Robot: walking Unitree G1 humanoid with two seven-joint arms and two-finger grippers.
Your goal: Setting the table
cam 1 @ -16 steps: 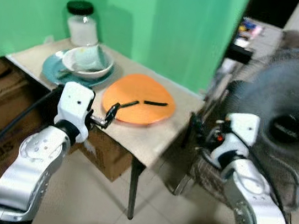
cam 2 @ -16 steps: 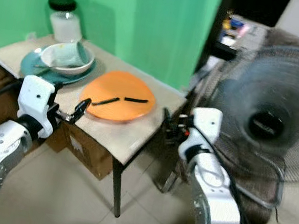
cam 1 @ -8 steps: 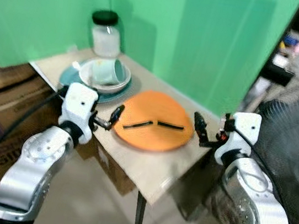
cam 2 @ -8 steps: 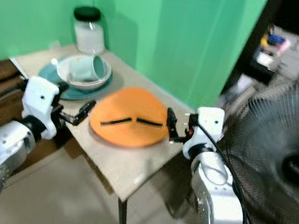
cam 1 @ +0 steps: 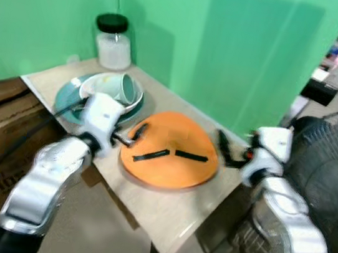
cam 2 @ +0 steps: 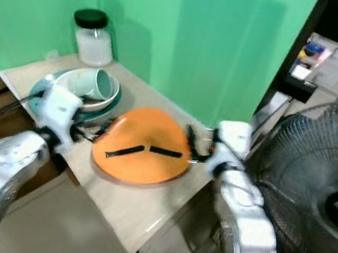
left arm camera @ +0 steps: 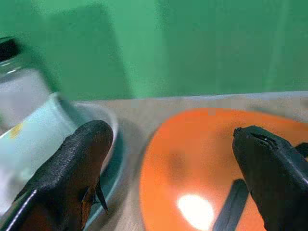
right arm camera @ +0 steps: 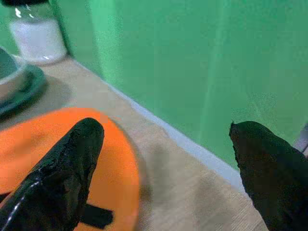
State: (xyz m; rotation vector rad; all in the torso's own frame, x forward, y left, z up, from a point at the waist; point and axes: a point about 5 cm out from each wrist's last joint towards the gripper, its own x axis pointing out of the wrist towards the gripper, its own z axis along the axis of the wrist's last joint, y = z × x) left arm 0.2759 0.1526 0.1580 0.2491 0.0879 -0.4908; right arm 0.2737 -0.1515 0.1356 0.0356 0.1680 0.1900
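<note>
On the small beige table (cam 1: 163, 211) against the green wall, we find an orange plate (cam 1: 171, 152) marked with two black strips of tape, with a teal plate (cam 2: 39, 89), a white bowl (cam 2: 81, 79) and a tipped pale cup (cam 1: 127, 86) stacked behind it and a jar (cam 1: 113, 42) further back. Our left gripper (cam 1: 131, 136) hovers at the orange plate's left rim, our right gripper (cam 1: 222, 148) at its right rim; both are spread wide and hold nothing. To lift cleanly, we judge each should slide under the rim evenly, keeping the plate level.

Orange plate (cam 1: 171, 152) flat on table (cam 1: 170, 205)
</note>
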